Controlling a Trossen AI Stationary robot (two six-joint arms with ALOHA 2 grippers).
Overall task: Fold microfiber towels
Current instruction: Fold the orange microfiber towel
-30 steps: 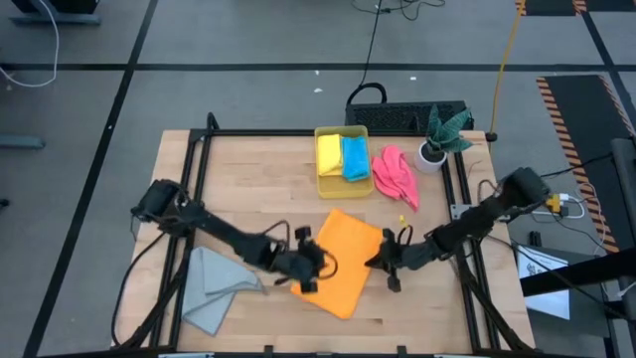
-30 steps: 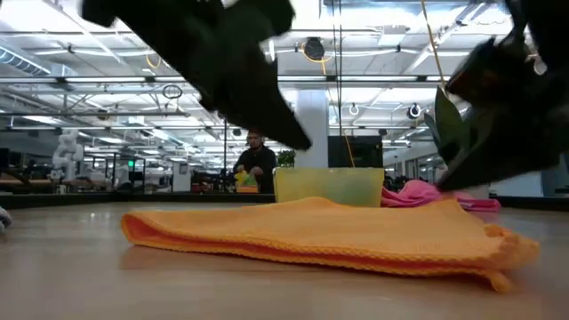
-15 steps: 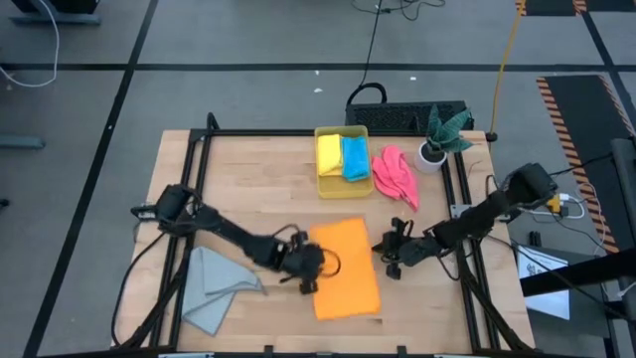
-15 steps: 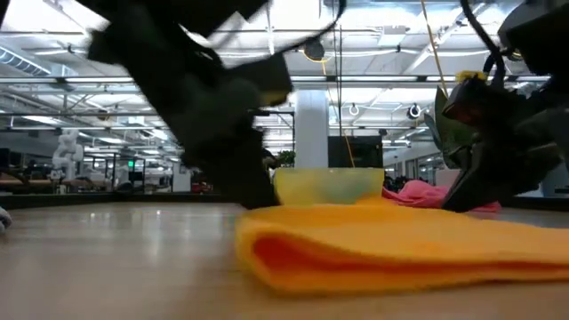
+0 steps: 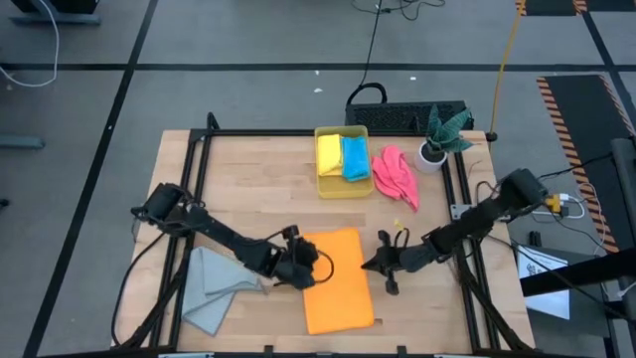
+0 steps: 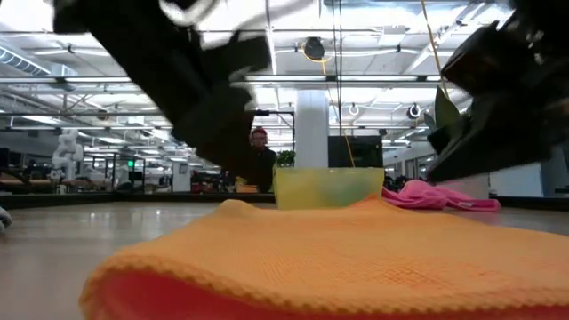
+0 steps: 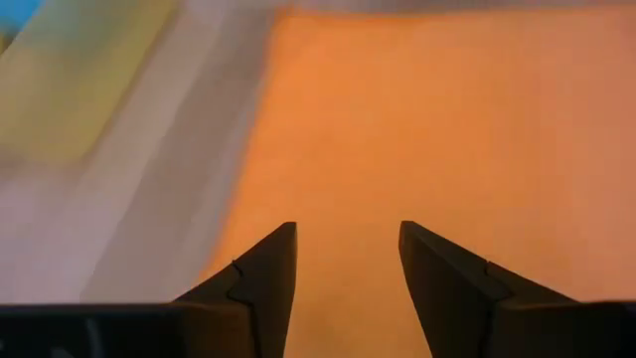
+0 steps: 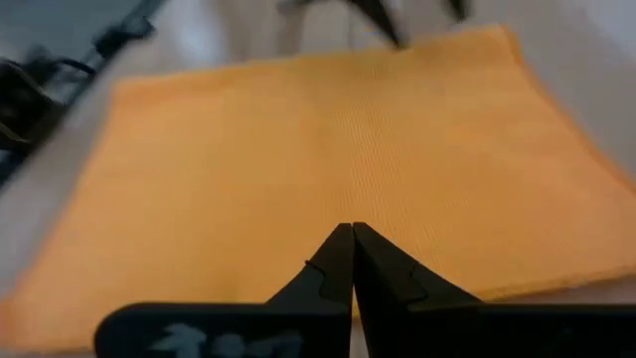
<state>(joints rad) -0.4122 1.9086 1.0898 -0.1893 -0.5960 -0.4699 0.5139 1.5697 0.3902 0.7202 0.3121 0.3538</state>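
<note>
The orange towel (image 5: 338, 283) lies flat and folded on the table's near middle, its long sides running near to far. It fills the lower front part of the low view (image 6: 356, 258). My left gripper (image 5: 303, 268) is open at the towel's left edge, its fingers over the orange cloth (image 7: 397, 129). My right gripper (image 5: 376, 264) is shut, its tip at the towel's right edge (image 8: 328, 149). The grey towel (image 5: 214, 288) lies crumpled at the near left. The pink towel (image 5: 395, 177) lies bunched at the far right. The yellow towel (image 5: 329, 154) and the blue towel (image 5: 354, 157) sit folded in the bin (image 5: 342, 189). My left gripper's open fingers (image 7: 268, 268) stand low over the orange towel's left edge; I cannot tell whether they touch it. My right gripper's shut fingers (image 8: 348, 254) point slanting down from the table's right at the towel's right edge; I cannot tell whether they touch it.
The translucent yellow bin stands at the far middle and shows in the low view (image 6: 329, 187). A plant in a white pot (image 5: 437, 139) stands at the far right corner. Black frame rails (image 5: 194, 189) run along the table's edges. A person (image 6: 260, 160) stands far behind the table.
The orange towel has turned about from lying slantwise to lying with its long sides near to far. It has slid a little toward the table's near edge. Both grippers have stayed close at its left and right edges.
</note>
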